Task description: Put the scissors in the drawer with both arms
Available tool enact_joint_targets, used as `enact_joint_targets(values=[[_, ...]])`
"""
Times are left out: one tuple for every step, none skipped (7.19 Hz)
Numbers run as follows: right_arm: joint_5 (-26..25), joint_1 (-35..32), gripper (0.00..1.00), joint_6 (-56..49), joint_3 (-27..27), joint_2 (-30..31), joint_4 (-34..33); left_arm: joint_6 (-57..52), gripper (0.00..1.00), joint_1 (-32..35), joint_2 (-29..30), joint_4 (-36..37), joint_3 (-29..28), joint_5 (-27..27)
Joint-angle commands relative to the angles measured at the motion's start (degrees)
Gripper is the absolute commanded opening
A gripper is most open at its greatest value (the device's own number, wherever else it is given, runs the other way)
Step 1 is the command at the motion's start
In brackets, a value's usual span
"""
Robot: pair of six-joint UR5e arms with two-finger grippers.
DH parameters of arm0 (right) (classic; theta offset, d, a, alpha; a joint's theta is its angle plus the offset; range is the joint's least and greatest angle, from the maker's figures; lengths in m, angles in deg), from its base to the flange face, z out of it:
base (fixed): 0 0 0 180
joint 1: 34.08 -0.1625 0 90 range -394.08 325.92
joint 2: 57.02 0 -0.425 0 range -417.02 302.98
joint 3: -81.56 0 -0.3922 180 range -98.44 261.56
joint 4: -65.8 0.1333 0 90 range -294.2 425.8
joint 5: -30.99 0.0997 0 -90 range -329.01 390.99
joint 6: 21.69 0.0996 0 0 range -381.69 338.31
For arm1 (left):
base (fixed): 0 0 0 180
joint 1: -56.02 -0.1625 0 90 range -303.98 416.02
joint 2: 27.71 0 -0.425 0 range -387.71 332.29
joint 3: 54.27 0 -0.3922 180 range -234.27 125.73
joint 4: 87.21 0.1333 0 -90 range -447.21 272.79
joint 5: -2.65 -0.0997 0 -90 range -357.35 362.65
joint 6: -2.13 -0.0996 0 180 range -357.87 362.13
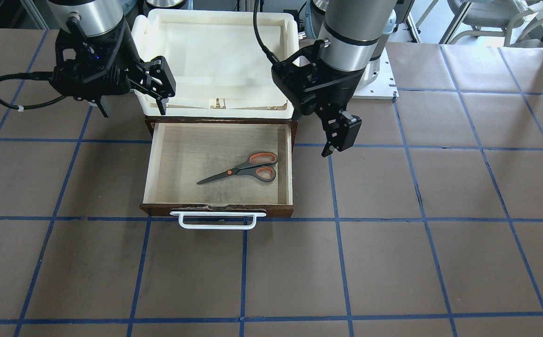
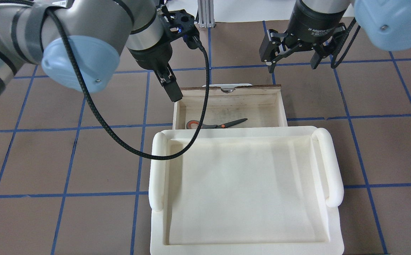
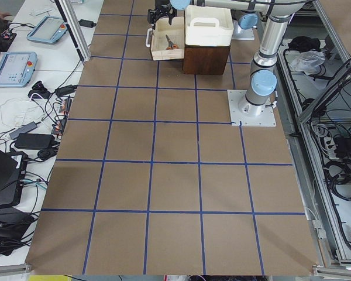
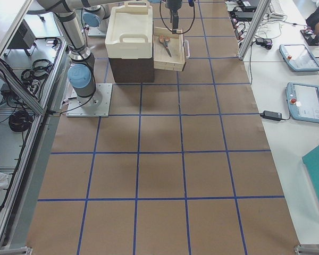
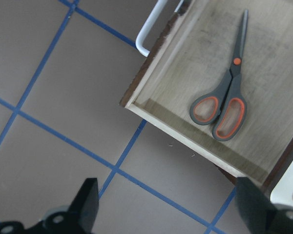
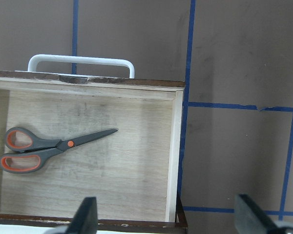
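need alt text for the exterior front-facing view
Small grey-and-orange-handled scissors lie closed in an open dark-brown wooden drawer with a white bar handle. The black left gripper and right gripper hang open, flanking it, holding nothing.

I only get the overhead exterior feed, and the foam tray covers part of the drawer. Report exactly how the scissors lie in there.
Observer: The front-facing view shows the whole scissors lying flat on the drawer floor, blades shut, both handle loops showing.
Operator: Now the left end effector. I see it edge-on.
Observer: Its wrist camera shows the left end effector open, with nothing between the fingers.
Operator: Check the handle.
Observer: From the front the white handle shows in full, with nothing touching it.
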Motion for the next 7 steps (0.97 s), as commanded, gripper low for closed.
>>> enact_joint_targets(values=[[0.0, 0.0, 1.00, 0.0, 0.0, 0.1, 0.0, 11.2, 1.00, -5.3, -3.3, -2.1, 0.0, -1.0], [0.0, 0.0, 1.00, 0.0, 0.0, 0.0, 0.0, 16.2, 1.00, -9.6, -4.5, -4.7, -0.1, -1.0], [0.0, 0.0, 1.00, 0.0, 0.0, 0.0, 0.0, 23.4, 1.00, -10.6, -5.7, -9.5, -0.1, -2.0], [0.0, 0.0, 1.00, 0.0, 0.0, 0.1, 0.0, 32.2, 1.00, -11.1, -6.1, -11.3, 0.0, -2.5], [0.0, 0.0, 1.00, 0.0, 0.0, 0.1, 0.0, 39.8, 1.00, -10.8, -6.4, -11.3, 0.5, -2.5], [0.1, 0.0, 1.00, 0.0, 0.0, 0.1, 0.0, 47.7, 1.00, -10.5, -7.2, -11.5, 0.7, -1.7], [0.0, 0.0, 1.00, 0.0, 0.0, 0.0, 0.0, 48.0, 1.00, -10.5, -7.3, -11.5, 0.9, -1.7]])
